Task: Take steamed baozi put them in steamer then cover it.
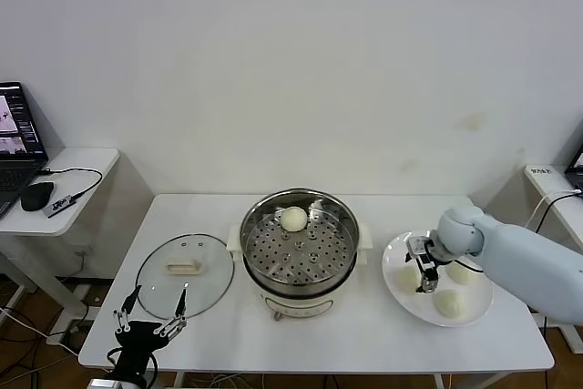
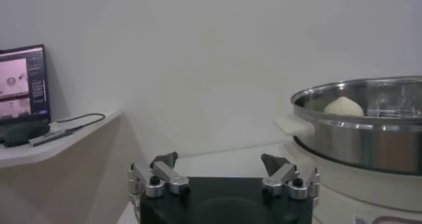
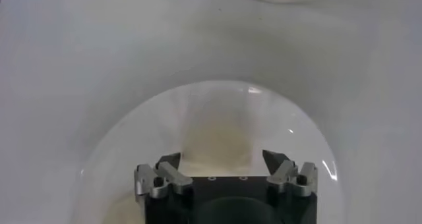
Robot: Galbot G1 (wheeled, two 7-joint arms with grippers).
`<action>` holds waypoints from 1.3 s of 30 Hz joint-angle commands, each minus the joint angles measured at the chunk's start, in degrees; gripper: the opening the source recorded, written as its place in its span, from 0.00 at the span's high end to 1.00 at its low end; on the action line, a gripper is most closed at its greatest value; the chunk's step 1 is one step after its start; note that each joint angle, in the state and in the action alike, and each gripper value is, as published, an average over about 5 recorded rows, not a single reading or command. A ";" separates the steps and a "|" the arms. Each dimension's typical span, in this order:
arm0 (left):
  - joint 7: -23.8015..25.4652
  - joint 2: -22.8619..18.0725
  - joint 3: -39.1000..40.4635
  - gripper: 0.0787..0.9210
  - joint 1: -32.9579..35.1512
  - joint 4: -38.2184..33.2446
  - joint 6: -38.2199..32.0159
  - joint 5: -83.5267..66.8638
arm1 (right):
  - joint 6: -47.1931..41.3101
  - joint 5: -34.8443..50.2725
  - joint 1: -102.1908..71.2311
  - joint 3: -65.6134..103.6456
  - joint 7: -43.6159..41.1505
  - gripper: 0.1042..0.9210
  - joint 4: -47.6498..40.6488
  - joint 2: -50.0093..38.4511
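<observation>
Reaching down with right gripper (image 1: 425, 272) over plate (image 1: 397, 291), fingers spread, nothing held. Bun (image 1: 406, 277) right beside fingers, toward steamer (image 1: 299, 241); round, no long way. Two more buns past fingers, away from steamer. One bun (image 1: 293, 218) already in steamer. Left gripper (image 1: 150, 314) far off, spread, near cover (image 1: 185, 271). Room between buns tight.

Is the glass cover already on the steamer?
No, the cover lies flat on the table left of the open steamer.
</observation>
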 commanded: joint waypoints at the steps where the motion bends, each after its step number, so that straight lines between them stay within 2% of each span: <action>1: 0.05 -0.14 0.31 0.12 -0.14 0.18 0.01 0.11 | -0.11 -0.89 -1.13 0.63 0.08 0.22 -1.61 1.75; 13: 0.02 -0.22 0.28 0.12 -0.01 0.11 -0.01 0.13 | 0.21 -1.57 -1.56 1.46 -0.52 0.37 -1.95 1.79; 23: 0.02 -0.13 0.55 0.12 0.15 -0.26 -0.01 0.26 | 0.65 0.44 3.81 0.21 -4.18 0.39 1.94 -2.23; 32: 0.02 0.28 0.60 0.12 0.10 -1.20 0.06 0.15 | -0.89 8.38 17.45 -4.68 -5.83 0.40 6.78 -6.80; 39: 0.03 0.83 0.56 0.12 -0.22 -2.08 0.04 0.00 | -3.39 17.13 33.59 -13.49 -5.08 0.39 9.47 -3.89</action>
